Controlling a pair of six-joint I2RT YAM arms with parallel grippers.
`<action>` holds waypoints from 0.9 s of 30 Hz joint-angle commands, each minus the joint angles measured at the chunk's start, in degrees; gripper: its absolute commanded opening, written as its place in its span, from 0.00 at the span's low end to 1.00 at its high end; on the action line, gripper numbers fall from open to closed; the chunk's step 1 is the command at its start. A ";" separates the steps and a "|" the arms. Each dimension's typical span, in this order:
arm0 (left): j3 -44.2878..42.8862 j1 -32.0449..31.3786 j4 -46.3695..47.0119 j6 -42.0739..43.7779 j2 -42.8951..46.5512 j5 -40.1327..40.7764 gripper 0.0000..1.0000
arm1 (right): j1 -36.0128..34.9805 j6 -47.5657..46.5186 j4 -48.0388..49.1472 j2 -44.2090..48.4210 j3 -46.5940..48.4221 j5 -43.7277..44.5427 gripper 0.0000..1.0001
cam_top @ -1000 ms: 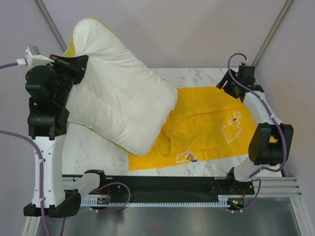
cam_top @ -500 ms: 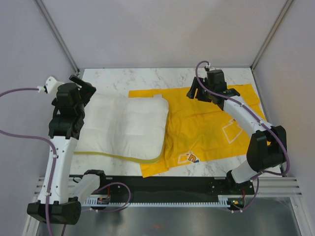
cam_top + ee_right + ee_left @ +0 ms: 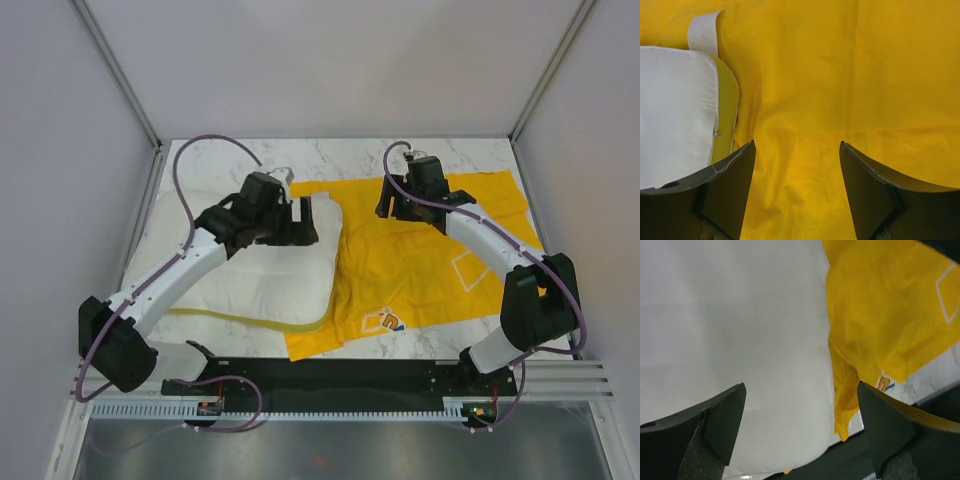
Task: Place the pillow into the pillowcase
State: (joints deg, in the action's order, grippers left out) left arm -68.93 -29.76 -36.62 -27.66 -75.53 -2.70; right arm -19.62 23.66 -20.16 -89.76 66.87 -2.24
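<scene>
Pillow (image 3: 250,275) lies flat, wholly outside, right edge against pillowcase (image 3: 430,255). My left gripper (image 3: 801,386) hovers open over that edge; my right gripper (image 3: 797,143) is open over the case, empty. Insertion not begun, I judge.

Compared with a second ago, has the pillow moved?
Yes. The pillow has come down from beside the left corner post and lies flat on the table.

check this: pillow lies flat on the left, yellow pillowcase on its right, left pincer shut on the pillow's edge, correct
No. The left pincer is open over the edge of the pillow, gripping nothing; the left wrist view shows its jaws spread wide. The rest holds: pillow flat on the left, yellow pillowcase on its right.
</scene>
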 commanded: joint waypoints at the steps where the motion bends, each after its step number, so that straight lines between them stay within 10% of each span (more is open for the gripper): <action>1: 0.37 -6.97 1.61 3.84 -0.06 -4.42 1.00 | 0.02 -1.34 1.35 3.18 -1.30 1.80 0.77; 16: 3.45 -8.82 7.88 -0.55 -25.00 5.42 0.96 | 0.02 -0.99 2.76 5.91 -5.52 -1.62 0.77; 23: 12.93 0.29 12.53 -1.97 -14.34 11.94 0.03 | -7.69 0.42 5.48 3.10 -7.63 -0.58 0.75; 27: 14.79 4.89 12.55 0.15 -7.45 9.54 0.02 | -11.84 1.12 6.89 -0.24 -5.36 1.88 0.68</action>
State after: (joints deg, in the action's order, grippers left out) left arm -55.94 -28.60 -23.53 -29.41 -87.13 2.87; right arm -28.93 23.97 -16.25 -87.81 59.42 -2.39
